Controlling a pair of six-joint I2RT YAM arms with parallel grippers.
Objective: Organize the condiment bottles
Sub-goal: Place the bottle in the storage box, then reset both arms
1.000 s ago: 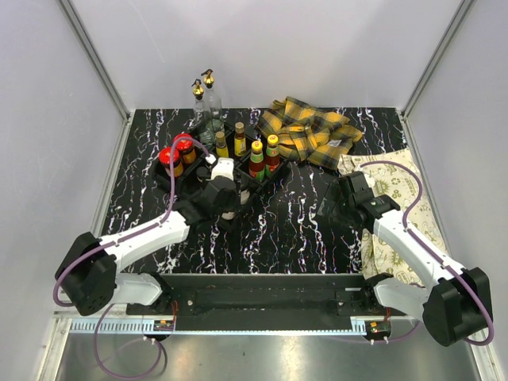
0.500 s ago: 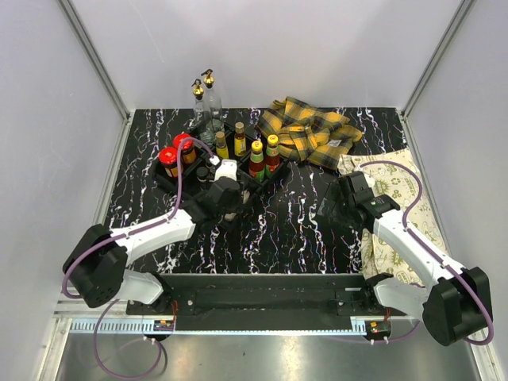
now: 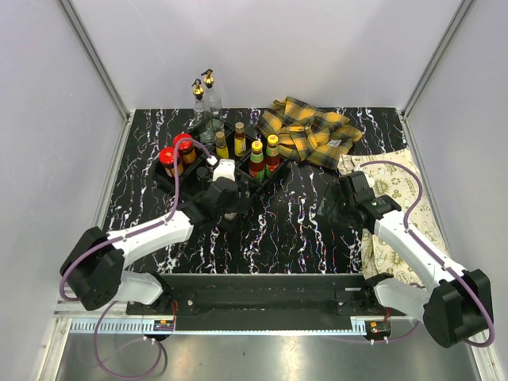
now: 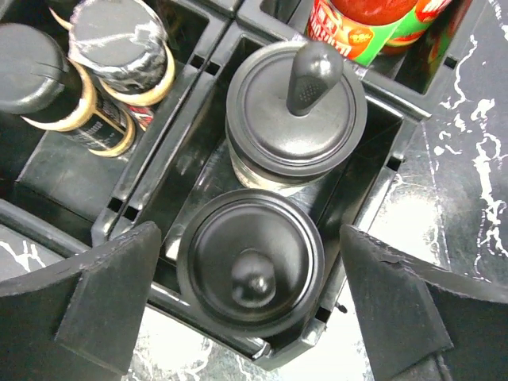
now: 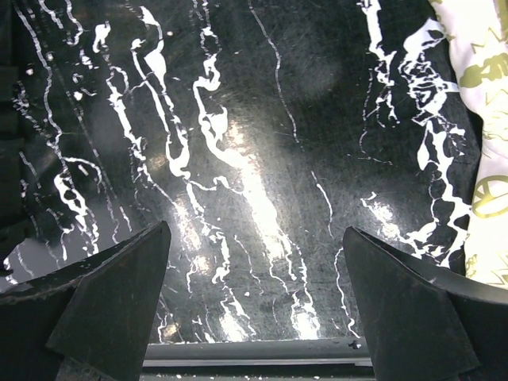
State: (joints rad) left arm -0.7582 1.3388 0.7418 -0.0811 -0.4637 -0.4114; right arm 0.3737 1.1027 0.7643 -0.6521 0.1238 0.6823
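Hovering over the black divided tray [image 4: 176,119], the left jaws stand spread wide, one on each side of the near black-capped shaker [image 4: 252,274]. A visible gap separates each jaw from the lid, and nothing is pinched. This shaker stands upright at the near end of a compartment, centred between the jaws. A second black-capped shaker [image 4: 295,103] stands in the same compartment just beyond the jaw tips, close against the first. Beyond and to the left of the jaws, in the adjoining compartment, stand a dark black-capped bottle [image 4: 48,75] and a bottle with a whitish wrap on its cap [image 4: 119,44]. Beyond and to the right, a red sauce bottle [image 4: 361,28] occupies the next compartment. In the top view, two red-lidded jars [image 3: 167,155] stand left of the left jaws, and two gold-spouted glass bottles [image 3: 209,94] stand beyond the tray. The right jaws are likewise spread, holding nothing, over the bare bench [image 3: 286,230], well apart from all bottles. A white printed cloth [image 5: 488,119] lies to their right.
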